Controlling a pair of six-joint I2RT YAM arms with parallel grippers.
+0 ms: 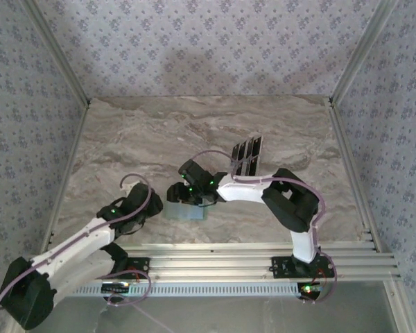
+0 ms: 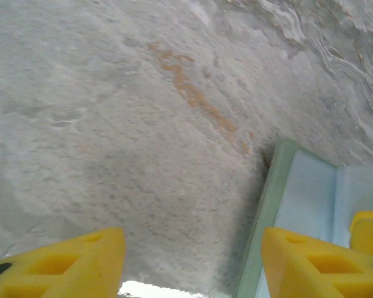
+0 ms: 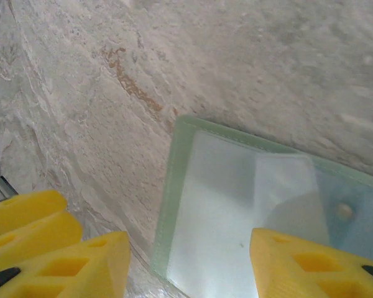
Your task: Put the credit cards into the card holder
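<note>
The card holder [image 1: 186, 211] is a pale sage-green pouch lying flat on the marble table, near the front middle. Both grippers meet over its left end. My left gripper [image 1: 156, 202] is open; in its wrist view [image 2: 193, 267] the holder's edge [image 2: 298, 198] lies under the right fingertip [image 2: 301, 261], with bare table between the jaws. My right gripper [image 1: 177, 193] is open too [image 3: 189, 264], low over the holder's left edge [image 3: 236, 211], nothing pinched. The credit cards [image 1: 247, 155], several dark glossy rectangles, lie in a block further back, right of centre.
A metal rail [image 1: 263, 258] runs along the near table edge by the arm bases. Patterned walls with metal corner posts [image 1: 353, 52] close in the back and sides. Bare marble [image 1: 139, 132] stretches across the left and back.
</note>
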